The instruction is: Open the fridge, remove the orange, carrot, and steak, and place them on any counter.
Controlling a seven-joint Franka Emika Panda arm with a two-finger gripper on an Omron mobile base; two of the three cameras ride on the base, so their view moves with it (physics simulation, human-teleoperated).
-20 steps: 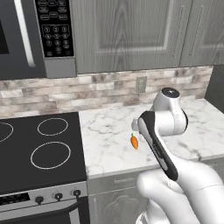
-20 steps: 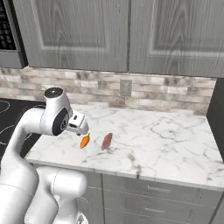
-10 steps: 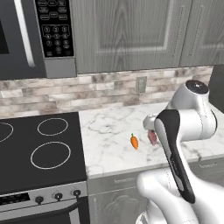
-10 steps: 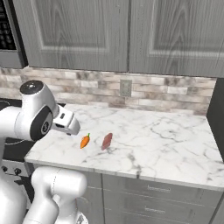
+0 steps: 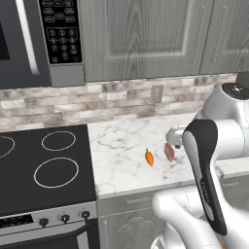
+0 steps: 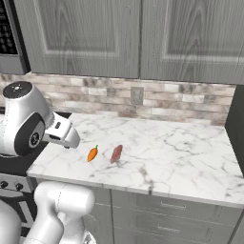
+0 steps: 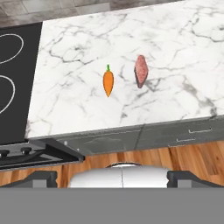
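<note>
marble counter [image 7: 183,57] bears carrot [image 7: 108,82] beside steak [image 7: 141,71]; gripper [image 7: 112,176] jaws spread, empty.

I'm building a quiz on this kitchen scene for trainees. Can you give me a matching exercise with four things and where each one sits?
Things:
1. carrot
2. steak
3. wall outlet
4. stovetop

Places:
A. on the brick backsplash above the counter
B. on the marble, nearer the black burners
C. beside the counter, with ring burners
D. on the marble, beside the orange root, on the side away from the burners

Pairs: 1-B, 2-D, 3-A, 4-C
</note>
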